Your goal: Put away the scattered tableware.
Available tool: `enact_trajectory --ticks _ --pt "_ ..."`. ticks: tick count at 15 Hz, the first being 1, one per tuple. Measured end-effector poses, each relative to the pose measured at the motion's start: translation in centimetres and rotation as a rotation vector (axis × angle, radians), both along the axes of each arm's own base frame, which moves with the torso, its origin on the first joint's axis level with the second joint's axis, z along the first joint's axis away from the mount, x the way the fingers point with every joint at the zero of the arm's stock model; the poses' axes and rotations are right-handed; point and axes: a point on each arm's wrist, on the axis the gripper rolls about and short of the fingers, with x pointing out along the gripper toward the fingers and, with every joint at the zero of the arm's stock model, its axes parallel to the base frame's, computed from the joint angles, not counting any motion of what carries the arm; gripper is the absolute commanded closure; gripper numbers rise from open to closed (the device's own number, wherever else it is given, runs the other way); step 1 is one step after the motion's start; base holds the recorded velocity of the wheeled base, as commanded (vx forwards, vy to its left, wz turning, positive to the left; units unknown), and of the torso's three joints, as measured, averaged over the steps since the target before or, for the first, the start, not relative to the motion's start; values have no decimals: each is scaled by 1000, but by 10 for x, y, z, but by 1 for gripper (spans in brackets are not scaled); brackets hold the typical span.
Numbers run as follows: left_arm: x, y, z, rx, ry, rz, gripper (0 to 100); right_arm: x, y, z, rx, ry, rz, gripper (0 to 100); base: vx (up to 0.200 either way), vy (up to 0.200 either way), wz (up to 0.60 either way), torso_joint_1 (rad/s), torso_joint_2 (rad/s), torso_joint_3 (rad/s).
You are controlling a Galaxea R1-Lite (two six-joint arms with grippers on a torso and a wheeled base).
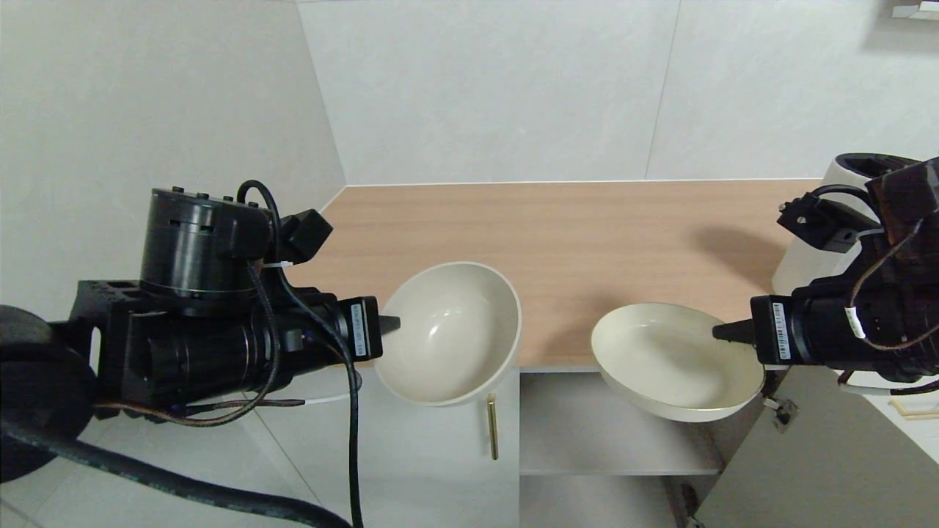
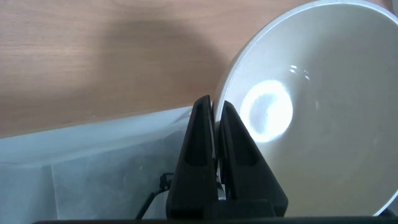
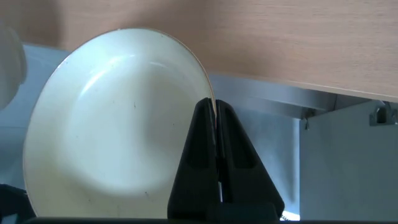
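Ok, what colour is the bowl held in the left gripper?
Plain cream-white, glossy, with no pattern. The bowl shows best in the head view.

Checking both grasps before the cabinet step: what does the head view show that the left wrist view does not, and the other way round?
Head view alone: the right hand shut on the plate, the open cabinet below, a white object at the right. Left wrist view alone: the fingers close up, one each side of the rim of the bowl. Both: the left hand holding the bowl by the wooden counter.
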Motion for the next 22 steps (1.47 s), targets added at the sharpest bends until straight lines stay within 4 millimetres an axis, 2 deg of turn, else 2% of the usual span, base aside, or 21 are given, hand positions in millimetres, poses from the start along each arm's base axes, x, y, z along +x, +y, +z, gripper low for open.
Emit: enact_trajectory --ticks 2,5,18,22 --pt "-2 0 2 -2 -5 -3 100 -1 -1 1 -6 -7 2 100 0 0 0 0 0 0" --pt "-2 -1 2 -2 -4 -5 100 -3 -2 -3 -36 -7 18 100 -200 0 0 10 -1 2" --pt "-2 -1 -5 41 0 -23 100 0 -1 -11 -54 12 21 100 0 0 0 0 0 0" --pt "-3 -2 -7 60 -1 -35 100 0 -1 -13 -62 17 26 100 0 0 0 -138 347 196"
